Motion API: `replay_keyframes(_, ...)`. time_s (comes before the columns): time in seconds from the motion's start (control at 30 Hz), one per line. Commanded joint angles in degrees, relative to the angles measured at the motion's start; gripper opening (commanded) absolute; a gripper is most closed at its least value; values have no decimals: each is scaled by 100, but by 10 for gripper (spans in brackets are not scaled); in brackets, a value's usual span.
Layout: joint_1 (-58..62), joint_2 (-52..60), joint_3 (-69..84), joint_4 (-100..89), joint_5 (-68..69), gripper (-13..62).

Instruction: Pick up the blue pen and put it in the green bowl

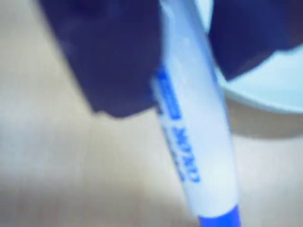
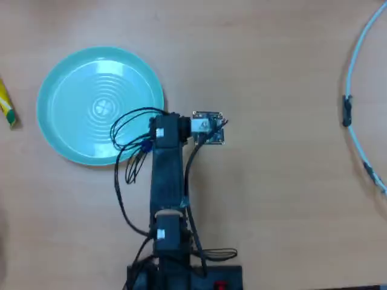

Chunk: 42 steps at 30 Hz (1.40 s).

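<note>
Carry step: gripper (image 1: pixel 182 61) clamps pen (image 1: pixel 199 142), lifted off table (image 2: pixel 272 181). Bowl (image 2: pixel 72 139) lies left; next, swing over it and release.

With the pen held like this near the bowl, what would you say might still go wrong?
1. The gripper holds the blue pen near one end, so most of the barrel hangs free; it might tilt or slip out.
2. In the wrist view only the rim of the green bowl shows, with table under the pen; a release now would likely miss.
3. In the overhead view, loose cables droop over the bowl's edge and could snag.
</note>
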Motion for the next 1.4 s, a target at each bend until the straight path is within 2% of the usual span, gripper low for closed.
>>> replay_keyframes(0.0,-88,439,-396,97,44,-66)
replay_keyframes(0.33,-158,483,-1011,114,26,-66)
replay_keyframes(0.77,-246,1195,-1327,35,53,-66)
replay_keyframes(1.03,-1099,1204,-1951,-475,9,-66)
replay_keyframes(1.37,-2171,1134,-1934,-2030,9,-66)
